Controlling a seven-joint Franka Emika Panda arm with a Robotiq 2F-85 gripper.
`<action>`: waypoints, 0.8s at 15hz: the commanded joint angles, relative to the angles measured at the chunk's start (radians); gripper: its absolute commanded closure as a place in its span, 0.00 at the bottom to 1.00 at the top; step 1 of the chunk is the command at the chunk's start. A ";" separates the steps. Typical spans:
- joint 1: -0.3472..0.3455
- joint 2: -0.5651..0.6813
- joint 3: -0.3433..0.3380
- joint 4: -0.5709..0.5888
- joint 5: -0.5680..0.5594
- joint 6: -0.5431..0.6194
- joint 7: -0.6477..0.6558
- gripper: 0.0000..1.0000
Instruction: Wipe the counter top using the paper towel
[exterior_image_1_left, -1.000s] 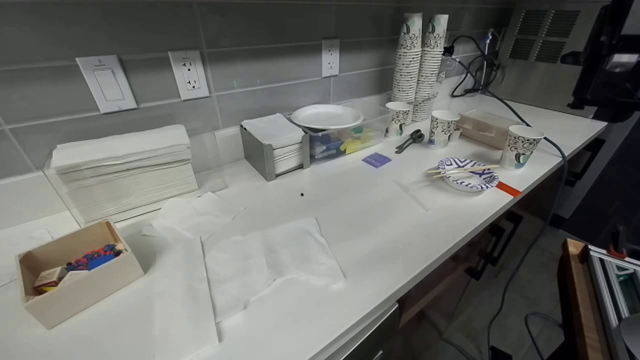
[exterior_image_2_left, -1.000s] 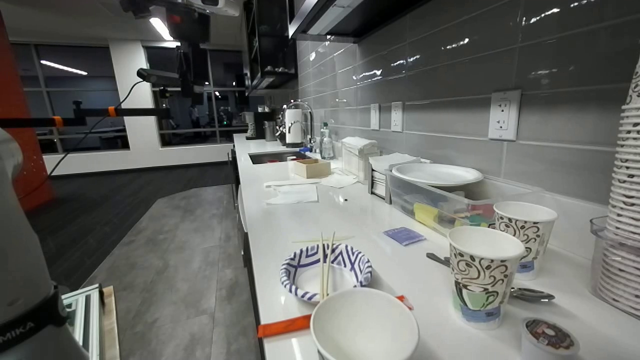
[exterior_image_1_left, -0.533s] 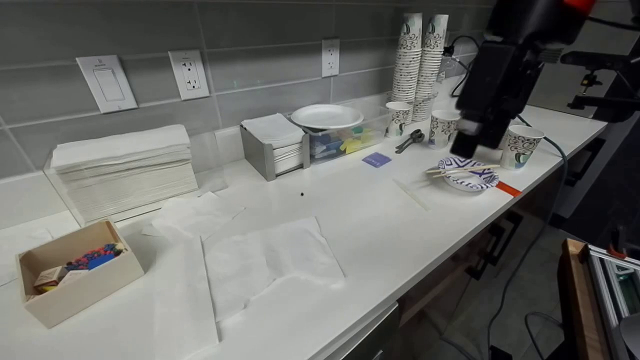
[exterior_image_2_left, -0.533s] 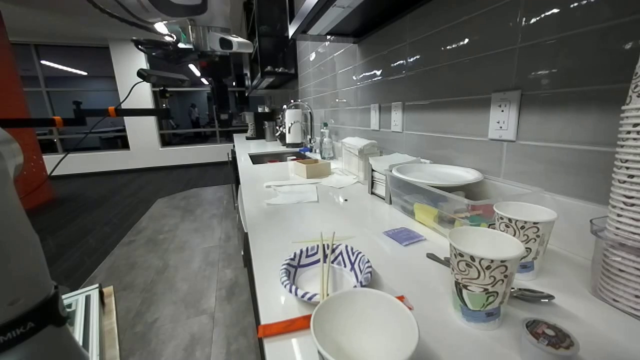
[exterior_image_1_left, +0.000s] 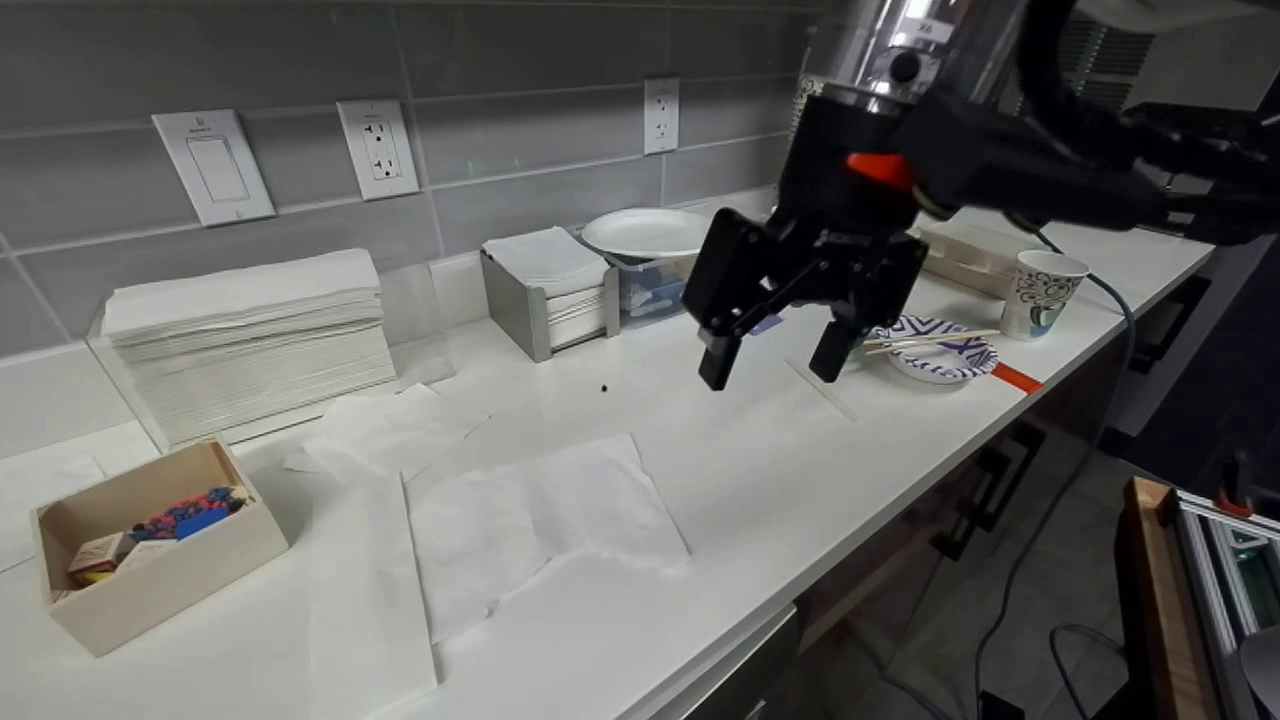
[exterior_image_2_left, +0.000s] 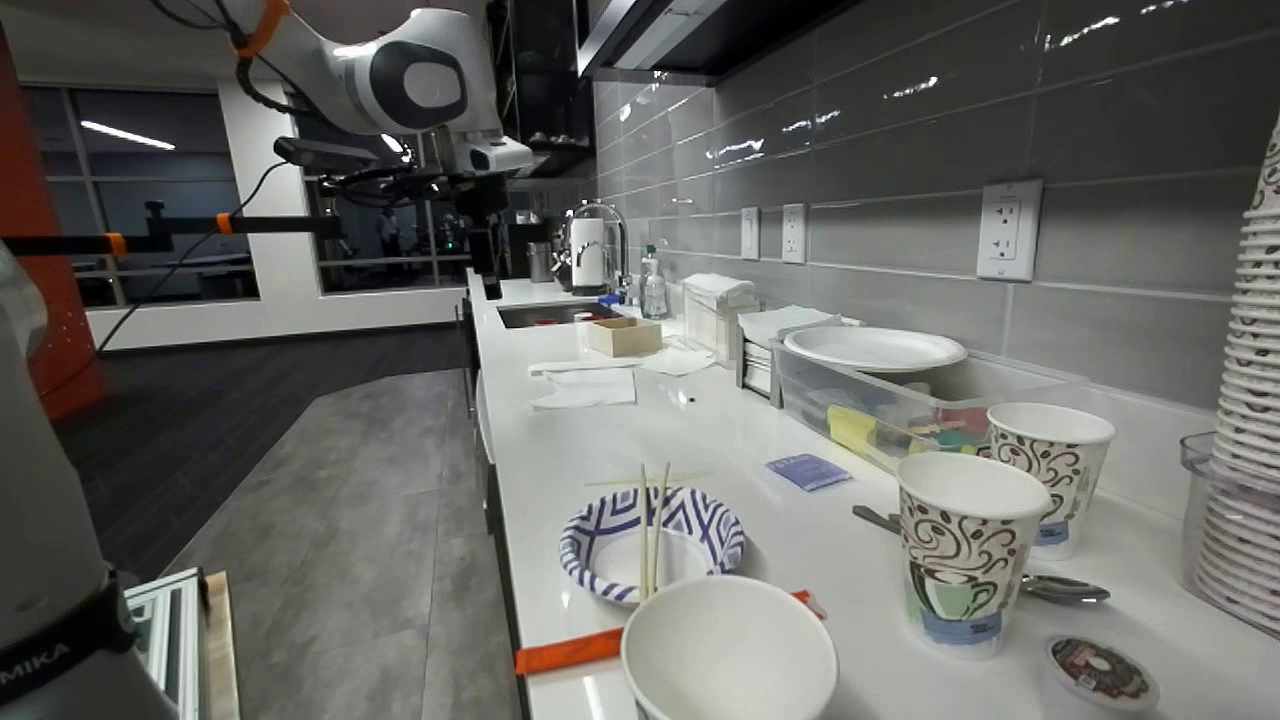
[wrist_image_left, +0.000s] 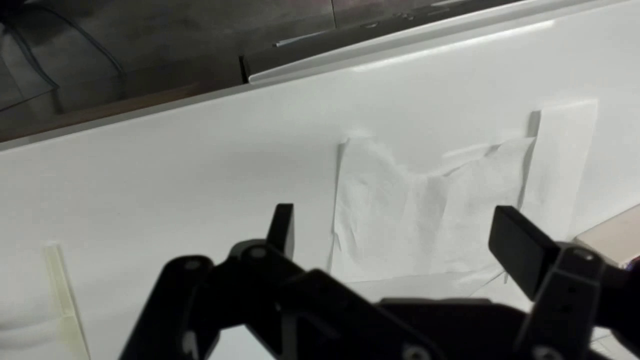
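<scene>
White paper towels lie on the white counter top (exterior_image_1_left: 720, 490) in both exterior views: a crumpled, spread sheet (exterior_image_1_left: 560, 510), a folded strip (exterior_image_1_left: 365, 600) overlapping it, and a sheet behind (exterior_image_1_left: 395, 430). The spread sheet also shows in the wrist view (wrist_image_left: 390, 215), with the folded strip (wrist_image_left: 565, 145) beside it. A tall stack of folded towels (exterior_image_1_left: 250, 350) stands by the wall. My gripper (exterior_image_1_left: 773, 368) is open and empty, pointing down above the counter, apart from the sheets. In the wrist view its fingers (wrist_image_left: 400, 235) frame the spread sheet from above. A small dark speck (exterior_image_1_left: 604, 388) is on the counter.
A wooden box (exterior_image_1_left: 160, 550) stands beside the towels. A napkin holder (exterior_image_1_left: 550, 300) and a transparent bin with a plate (exterior_image_1_left: 655, 232) stand along the wall. A patterned bowl with sticks (exterior_image_1_left: 935, 365), paper cups (exterior_image_1_left: 1043, 295) and a thin pale stick (exterior_image_1_left: 820, 390) are nearby. The counter's front edge (exterior_image_1_left: 800, 590) drops off.
My arm has come down into view and swung over the counter towards the paper towels. The gripper has passed the bowl and cups. The towels and other objects have not moved.
</scene>
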 joint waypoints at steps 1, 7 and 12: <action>0.011 0.139 0.016 0.080 -0.196 0.056 0.177 0.00; 0.078 0.177 -0.047 0.104 -0.153 0.037 0.091 0.00; 0.080 0.180 -0.048 0.108 -0.154 0.036 0.090 0.00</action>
